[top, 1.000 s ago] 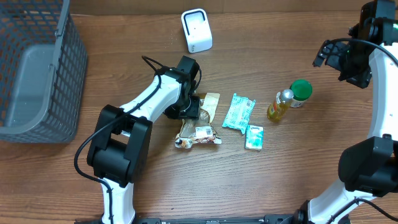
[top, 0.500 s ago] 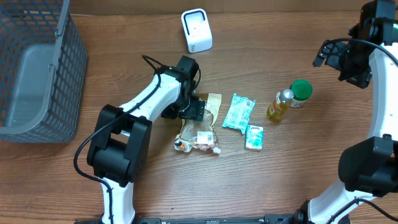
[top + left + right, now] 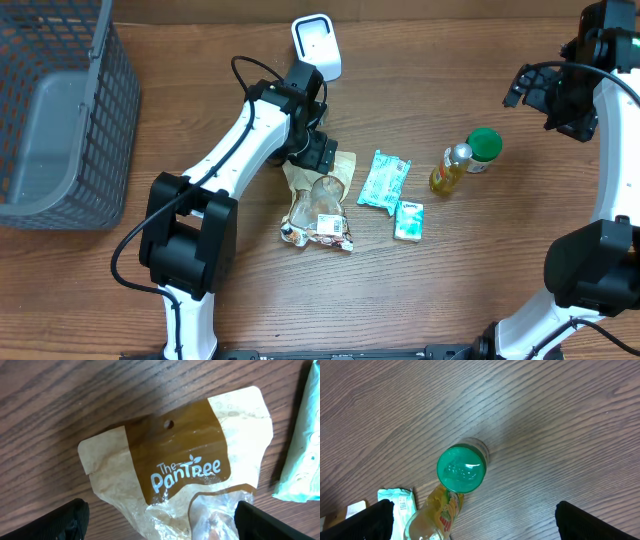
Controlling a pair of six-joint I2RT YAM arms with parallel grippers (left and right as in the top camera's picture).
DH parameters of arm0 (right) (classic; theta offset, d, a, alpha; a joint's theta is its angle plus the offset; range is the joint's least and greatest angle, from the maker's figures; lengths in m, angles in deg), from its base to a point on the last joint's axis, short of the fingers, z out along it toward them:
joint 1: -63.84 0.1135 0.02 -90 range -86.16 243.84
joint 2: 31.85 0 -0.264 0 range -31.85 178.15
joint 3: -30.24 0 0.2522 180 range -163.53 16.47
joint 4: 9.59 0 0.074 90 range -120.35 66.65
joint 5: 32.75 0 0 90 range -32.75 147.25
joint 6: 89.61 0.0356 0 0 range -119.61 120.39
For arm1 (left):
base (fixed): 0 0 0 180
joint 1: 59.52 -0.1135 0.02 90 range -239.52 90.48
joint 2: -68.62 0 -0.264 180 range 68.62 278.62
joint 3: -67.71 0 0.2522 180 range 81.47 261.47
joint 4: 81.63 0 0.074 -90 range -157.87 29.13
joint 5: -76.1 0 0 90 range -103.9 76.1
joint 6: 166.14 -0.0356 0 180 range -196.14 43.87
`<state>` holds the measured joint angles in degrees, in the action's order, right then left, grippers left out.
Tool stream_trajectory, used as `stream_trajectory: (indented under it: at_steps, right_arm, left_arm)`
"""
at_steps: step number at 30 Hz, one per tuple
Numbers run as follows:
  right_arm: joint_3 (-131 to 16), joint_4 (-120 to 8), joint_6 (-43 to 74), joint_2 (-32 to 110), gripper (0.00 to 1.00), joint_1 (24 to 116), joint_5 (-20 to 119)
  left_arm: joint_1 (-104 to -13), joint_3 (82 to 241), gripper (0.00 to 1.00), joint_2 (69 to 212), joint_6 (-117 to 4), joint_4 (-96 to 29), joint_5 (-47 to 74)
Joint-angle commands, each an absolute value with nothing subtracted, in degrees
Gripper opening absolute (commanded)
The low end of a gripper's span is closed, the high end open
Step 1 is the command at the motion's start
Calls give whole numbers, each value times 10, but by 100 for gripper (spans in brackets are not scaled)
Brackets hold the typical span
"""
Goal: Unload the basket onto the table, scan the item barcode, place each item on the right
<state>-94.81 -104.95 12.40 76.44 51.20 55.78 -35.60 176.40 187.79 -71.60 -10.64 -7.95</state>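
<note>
On my overhead feed the crinkled brown-and-cream plastic snack pouch (image 3: 320,205) lies flat on the wooden table (image 3: 200,60) near its middle; a small white label (image 3: 327,221) shows on the pouch's 6 o'clock end. The left gripper (image 3: 318,155) hangs over the pouch's 12 o'clock end; in my left wrist feed its 2 black fingers (image 3: 65,520) stand wide apart at the bottom corners, with the pouch's "The PanTree" print between them; I see no grip on it. The white rounded plastic scanner block (image 3: 316,48) stands at 12 o'clock from the pouch, well apart. At 3 o'clock from the pouch, just beside it, lies a pale teal wrapped packet (image 3: 384,180); a smaller teal-and-white packet (image 3: 408,220) sits at that packet's 5 o'clock. Further toward 3 o'clock a yellow plastic bottle (image 3: 450,168) stands upright, touching a green-lidded jar (image 3: 483,148). The grey mesh basket (image 3: 60,110) fills the 9 o'clock edge. The right gripper (image 3: 560,100) hovers at 2 o'clock; its fingers (image 3: 370,520) are spread wide, holding nothing.
</note>
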Motion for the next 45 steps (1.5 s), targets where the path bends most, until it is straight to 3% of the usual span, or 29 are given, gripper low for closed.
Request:
stream_trajectory:
  at_steps: [1, 10, 14, 18, 22, 27, 31, 40, 45]
  right_arm:
    - [-948, -1047, 127, 755, 100, 512, 561]
    - [-948, -1047, 128, 755, 100, 512, 561]
    - [-948, -1047, 127, 755, 100, 512, 561]
    - [-948, -1047, 128, 755, 100, 512, 561]
    - [-948, -1047, 127, 755, 100, 512, 561]
    - [-948, -1047, 128, 755, 100, 512, 561]
    - [-948, -1047, 127, 755, 100, 512, 561]
    - [-948, -1047, 127, 755, 100, 512, 561]
    - [-948, -1047, 128, 755, 100, 512, 561]
  left_arm:
    - [-353, 1739, 93, 1884, -789, -108, -79]
    - [-353, 1675, 93, 1884, -862, -162, -32]
    - [-353, 1674, 77, 1884, -857, -163, -37]
    - [-356, 1674, 64, 1884, -773, -156, -95]
    - [-356, 1674, 64, 1882, -646, -142, -174]
    - [-359, 1674, 68, 1869, -493, -103, -248]
    - [-367, 1674, 72, 1865, -443, -86, -240]
    - [-379, 1683, 82, 1835, -472, -83, -201]
    - [-385, 1686, 98, 1790, -516, -81, -200]
